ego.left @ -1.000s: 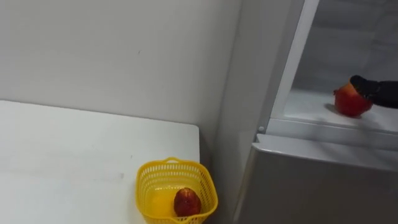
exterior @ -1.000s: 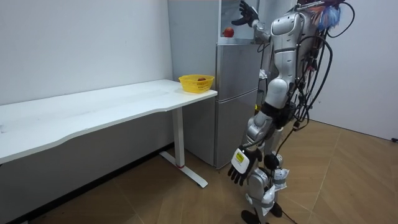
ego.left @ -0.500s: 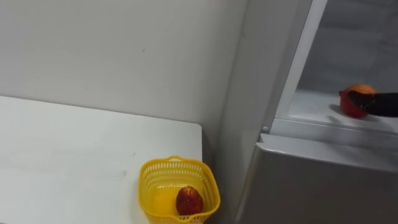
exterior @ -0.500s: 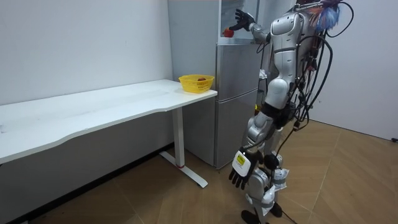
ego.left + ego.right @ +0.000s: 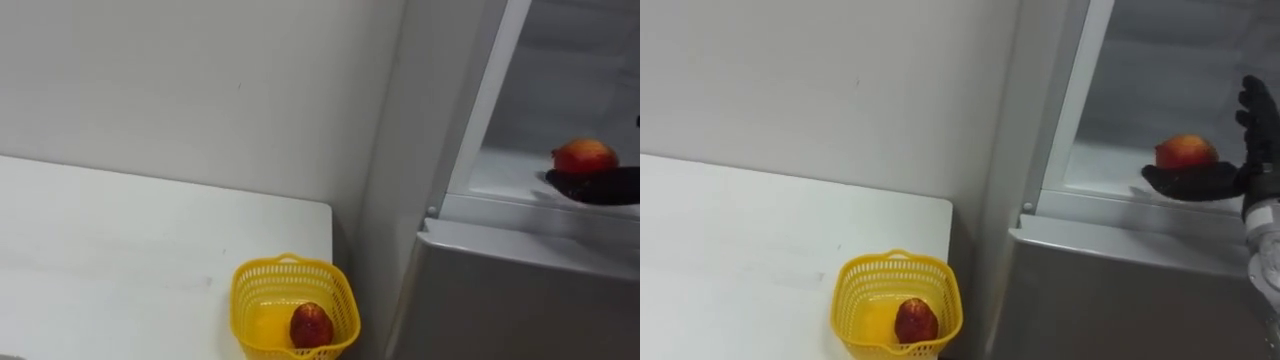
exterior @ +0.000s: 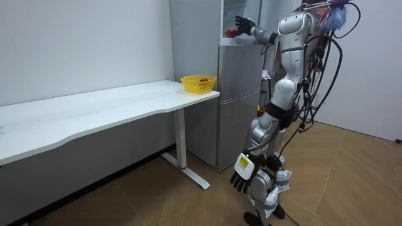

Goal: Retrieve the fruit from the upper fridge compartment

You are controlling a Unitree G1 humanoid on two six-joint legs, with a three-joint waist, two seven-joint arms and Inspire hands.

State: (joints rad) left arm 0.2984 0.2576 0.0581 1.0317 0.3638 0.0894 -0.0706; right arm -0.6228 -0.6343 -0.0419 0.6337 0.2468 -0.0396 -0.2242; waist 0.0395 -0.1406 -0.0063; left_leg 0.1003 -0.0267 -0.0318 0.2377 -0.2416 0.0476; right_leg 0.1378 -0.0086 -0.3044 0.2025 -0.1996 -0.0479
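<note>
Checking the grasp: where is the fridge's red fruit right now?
The red fruit is at the right eye view's right, inside the open upper fridge compartment, just behind the thumb of the right hand.

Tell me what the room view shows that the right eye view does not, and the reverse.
Room view: the robot standing at the grey fridge, left hand hanging open by its leg, the table legs, the wood floor. Right eye view: the right hand open, thumb stretched in front of the orange-red fruit on the white shelf. Both: that hand, the fruit, the yellow basket, the white table.
</note>
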